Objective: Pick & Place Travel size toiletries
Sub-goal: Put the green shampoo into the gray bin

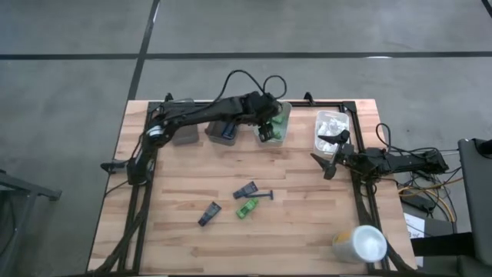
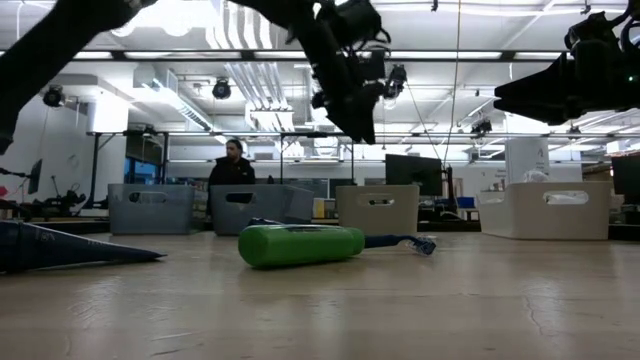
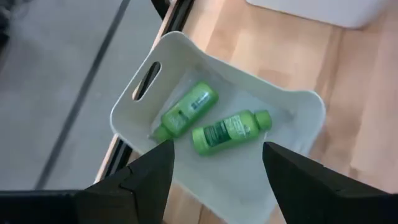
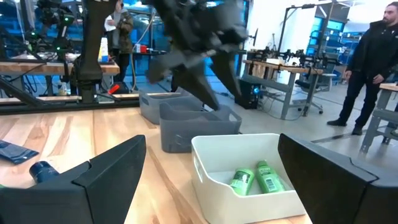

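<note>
Green toiletries lie in 2 places — 2 green bottles (image 3: 214,124) rest side by side inside the white bin (image 3: 298,118) at the table's far edge, and 1 green bottle (image 1: 246,208) remains mid-table near the dark blue razor (image 1: 257,194) and dark blue packets (image 1: 209,213). Above the bin, the left gripper (image 3: 214,168) hangs open and empty. The right gripper (image 1: 329,152) waits wide open at the table's right side.

Robotics lab: workbenches (image 4: 292,68), ceiling ducts (image 2: 250,80)

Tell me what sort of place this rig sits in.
Probably a robotics lab or workshop: exposed silver ceiling ducts, workbenches carrying dark monitors, a dark-clothed person standing beyond the light wooden table.
</note>
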